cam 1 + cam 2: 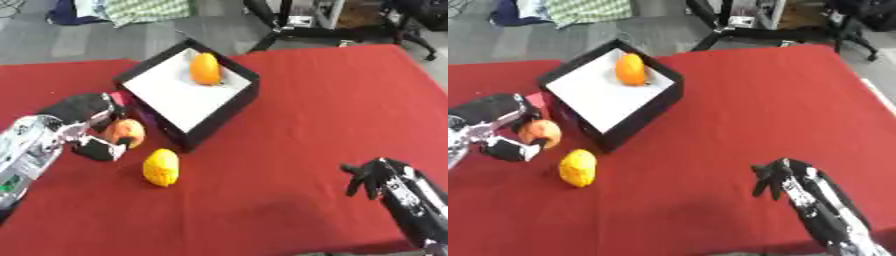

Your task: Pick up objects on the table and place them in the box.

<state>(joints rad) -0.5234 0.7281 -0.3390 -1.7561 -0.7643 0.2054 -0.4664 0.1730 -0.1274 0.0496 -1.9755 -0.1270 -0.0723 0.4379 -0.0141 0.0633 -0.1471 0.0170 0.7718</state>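
Note:
A black box (229, 108) with a white floor sits at the upper middle of the red table, with an orange fruit (205, 69) lying in its far corner. My left hand (87, 125) is curled round a red-and-yellow fruit (126, 131) just left of the box's near corner. A yellow bumpy fruit (162, 167) lies on the cloth a little in front of that hand, untouched. My right hand (376, 179) hovers at the lower right with its fingers relaxed and holds nothing.
A small pink thing (122, 98) shows between my left hand and the box's left wall. Beyond the red table (332, 100) are grey floor, a patterned cloth (144, 10) and black chair and stand legs (289, 30).

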